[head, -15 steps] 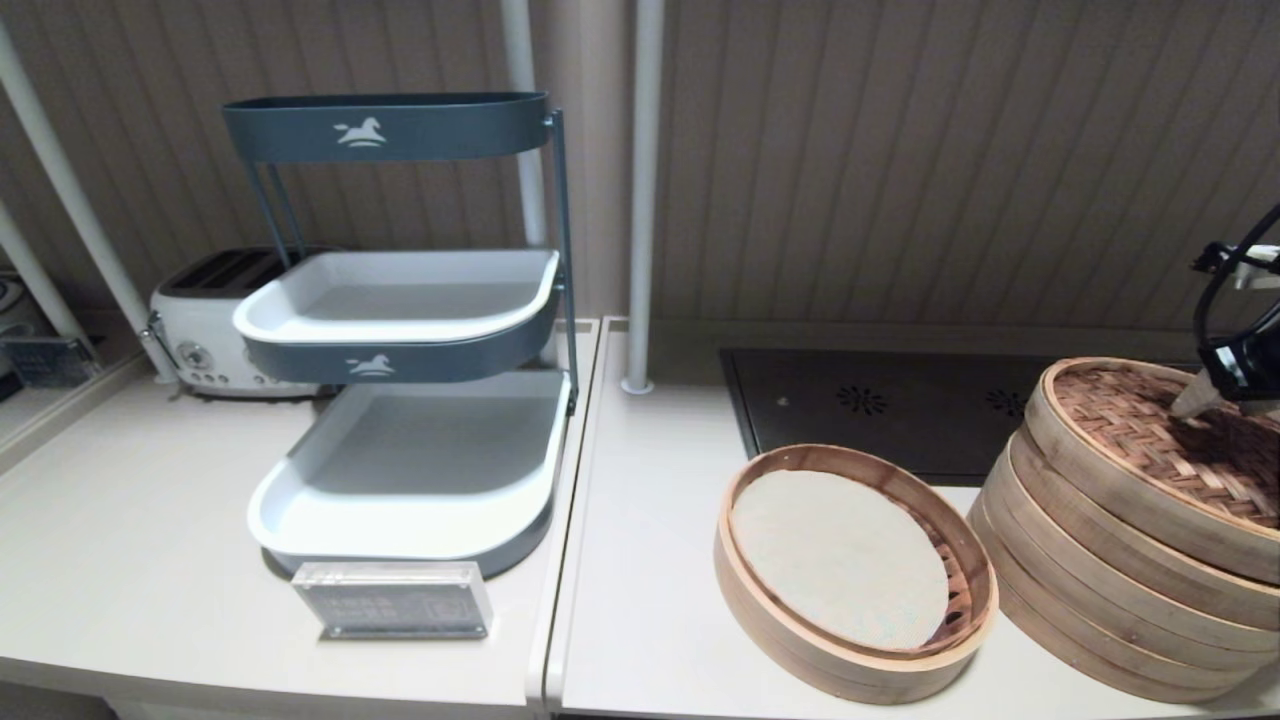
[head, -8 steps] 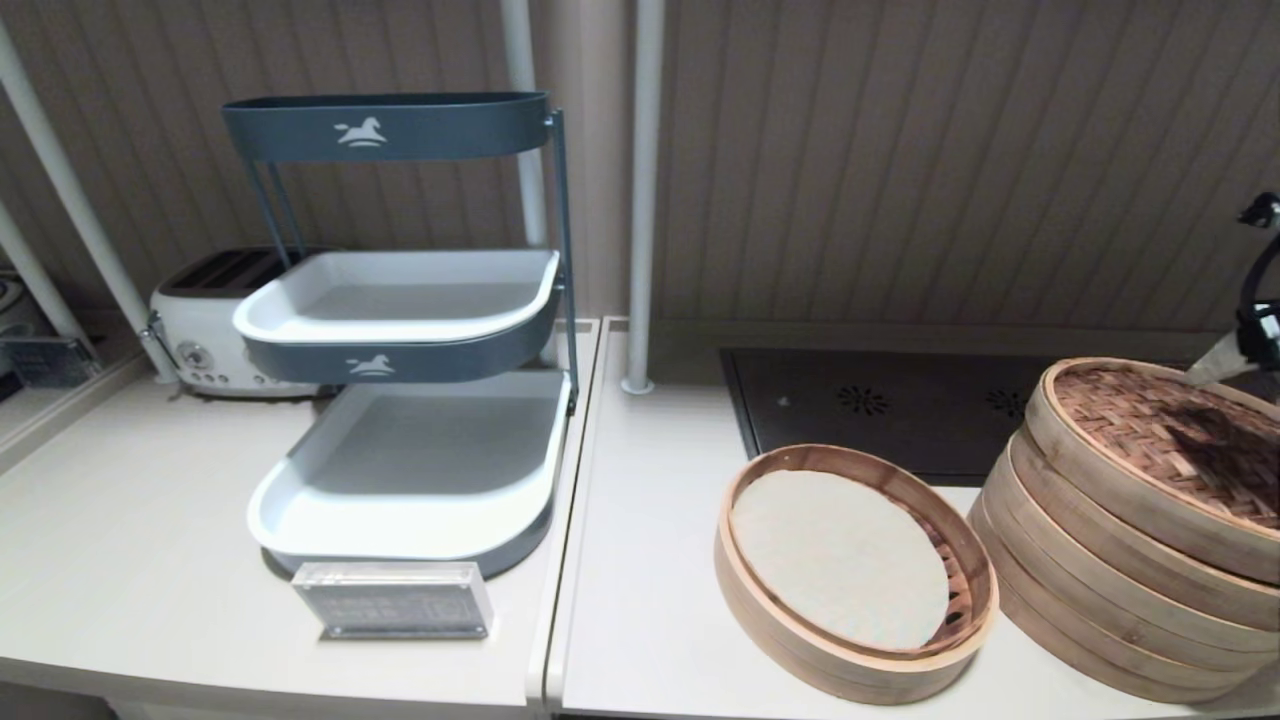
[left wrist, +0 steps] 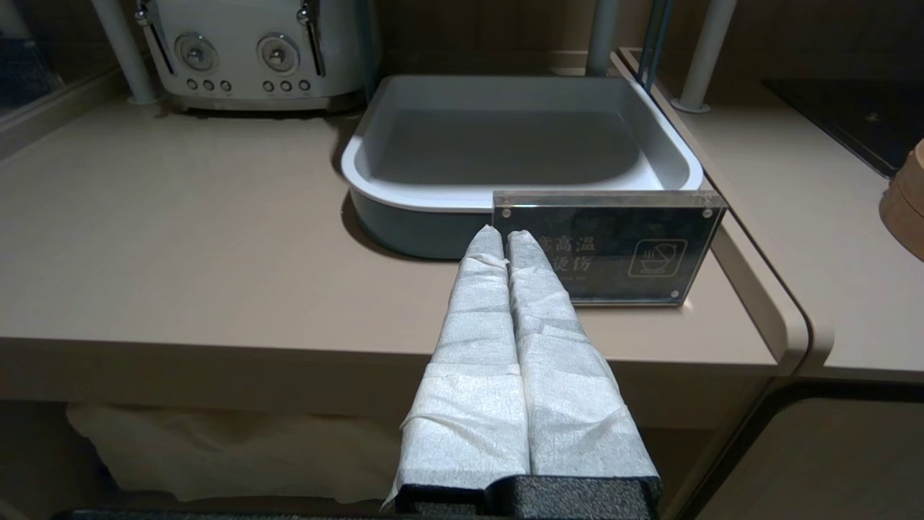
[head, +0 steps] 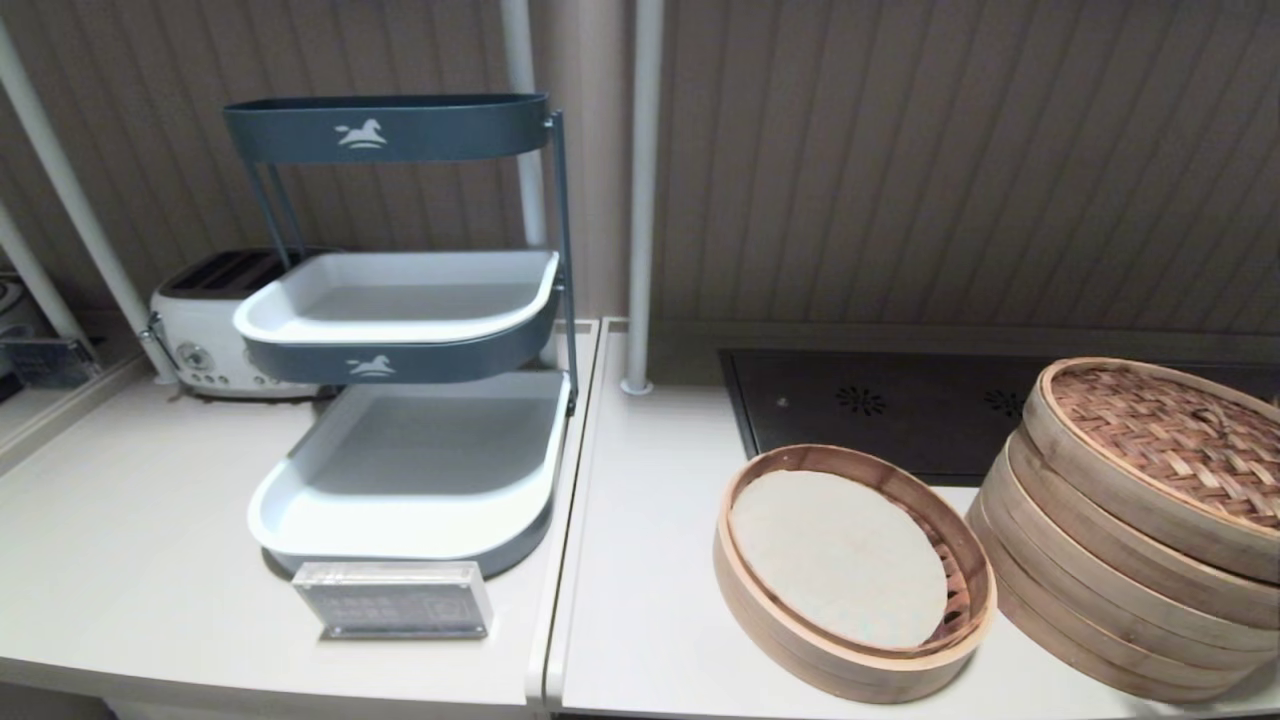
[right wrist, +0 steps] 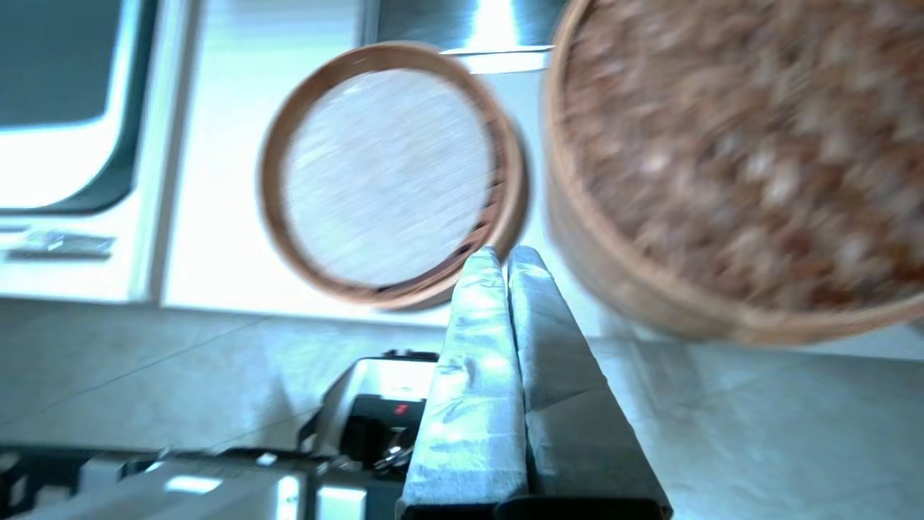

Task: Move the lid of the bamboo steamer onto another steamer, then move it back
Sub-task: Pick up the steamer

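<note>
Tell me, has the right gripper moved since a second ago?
Yes. It was over the bamboo steamer lid on the taller steamer; it has left the head view rightward.

Ribbed beige wall (head: 900, 180); cream counter (head: 130, 560); white poles (head: 642, 190).

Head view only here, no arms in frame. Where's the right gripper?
Observer: The right wrist view has the right gripper raised near the counter's front edge. It looks down on the low steamer and the bamboo steamer lid.
Operator: Holding anything?
Observer: No. Its jaws are shut together with nothing between them.
Operator: Left arm?
Observer: The left gripper sits low in front of the counter edge, jaws shut and empty, pointing at the acrylic sign.
</note>
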`<state>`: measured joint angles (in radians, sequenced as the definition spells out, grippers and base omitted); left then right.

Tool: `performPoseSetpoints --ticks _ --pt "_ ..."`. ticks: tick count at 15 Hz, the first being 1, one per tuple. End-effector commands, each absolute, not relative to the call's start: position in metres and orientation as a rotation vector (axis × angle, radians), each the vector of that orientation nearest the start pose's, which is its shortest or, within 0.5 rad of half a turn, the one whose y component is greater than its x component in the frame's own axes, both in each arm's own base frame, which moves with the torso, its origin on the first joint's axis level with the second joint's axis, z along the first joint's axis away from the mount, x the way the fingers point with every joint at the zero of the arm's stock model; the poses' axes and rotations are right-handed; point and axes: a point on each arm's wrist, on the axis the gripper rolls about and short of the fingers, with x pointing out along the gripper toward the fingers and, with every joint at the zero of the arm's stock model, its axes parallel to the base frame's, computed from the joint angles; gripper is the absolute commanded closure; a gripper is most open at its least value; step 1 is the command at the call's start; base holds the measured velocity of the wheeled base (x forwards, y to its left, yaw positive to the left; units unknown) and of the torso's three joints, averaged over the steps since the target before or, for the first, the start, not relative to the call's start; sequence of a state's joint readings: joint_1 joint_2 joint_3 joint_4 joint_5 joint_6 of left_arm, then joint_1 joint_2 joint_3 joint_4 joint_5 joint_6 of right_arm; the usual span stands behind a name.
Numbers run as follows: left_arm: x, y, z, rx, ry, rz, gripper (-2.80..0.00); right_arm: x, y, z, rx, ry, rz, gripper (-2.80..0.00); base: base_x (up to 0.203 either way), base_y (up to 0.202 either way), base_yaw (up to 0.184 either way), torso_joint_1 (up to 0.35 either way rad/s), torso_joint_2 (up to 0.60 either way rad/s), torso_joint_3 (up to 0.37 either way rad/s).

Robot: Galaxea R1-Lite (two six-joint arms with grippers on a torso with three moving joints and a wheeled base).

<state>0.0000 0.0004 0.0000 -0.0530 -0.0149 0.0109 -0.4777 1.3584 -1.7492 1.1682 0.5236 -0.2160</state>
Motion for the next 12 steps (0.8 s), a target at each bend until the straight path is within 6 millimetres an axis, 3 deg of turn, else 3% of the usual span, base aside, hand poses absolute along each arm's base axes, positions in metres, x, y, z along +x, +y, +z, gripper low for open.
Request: performPoseSetpoints --ticks 1,4,8,10,12 --pt "-0.021 0.0 0.073 0.011 -0.028 -0.015 0.0 0.07 -0.023 0.357 0.136 0.587 0.153 0.0 0.0 0.0 0.0 0.0 0.0 0.0" --pt "-0.021 0.0 0.073 0.009 -0.028 -0.015 0.0 0.004 0.013 0.32 0.087 0.49 0.253 0.0 0.0 0.0 0.0 0.0 0.0 0.0" --pt "-0.021 0.0 0.073 0.009 -0.028 -0.015 0.0 -0.048 0.027 0.24 0.025 0.458 0.444 0.0 0.0 0.0 0.0 0.0 0.0 0.0" --pt "-0.021 0.0 0.073 0.009 -0.028 -0.015 0.0 -0.053 0.025 0.197 -0.032 0.408 0.395 0.0 0.0 0.0 0.0 0.0 0.0 0.0" --pt "-0.021 0.0 0.073 0.009 -0.028 -0.015 0.0 -0.039 0.018 0.163 -0.066 0.384 0.287 0.0 0.0 0.0 0.0 0.0 0.0 0.0"
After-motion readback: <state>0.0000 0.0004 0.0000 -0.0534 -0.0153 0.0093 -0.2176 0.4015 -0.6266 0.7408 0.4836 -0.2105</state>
